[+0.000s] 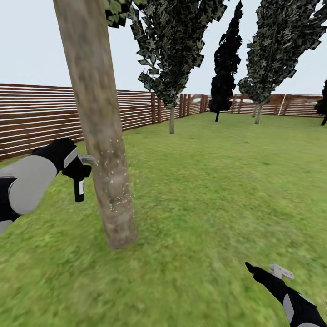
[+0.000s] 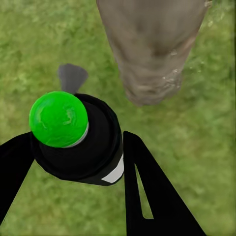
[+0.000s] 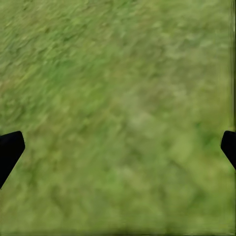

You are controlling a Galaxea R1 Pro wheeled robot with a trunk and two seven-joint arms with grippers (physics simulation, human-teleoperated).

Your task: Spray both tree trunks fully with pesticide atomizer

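While clamped between the left jaws, pesticide atomizer point(image 2: 81, 142) beside tree trunk point(image 1: 102, 136); right jaws apart.

- Slat fence point(image 1: 41, 116), brown, runs along the left and far edges of the grass.
- Dark column tree point(image 1: 225, 63), near-black, stands by the far fence.
- Two leafy column trees point(image 1: 175, 50) point(image 1: 277, 45) flank it.
- Pale overcast sky point(image 1: 27, 41) above the fence.

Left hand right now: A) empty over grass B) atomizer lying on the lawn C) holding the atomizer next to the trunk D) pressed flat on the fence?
C: the left hand grips the pesticide atomizer beside the tree trunk, where pale droplets speckle the bark.
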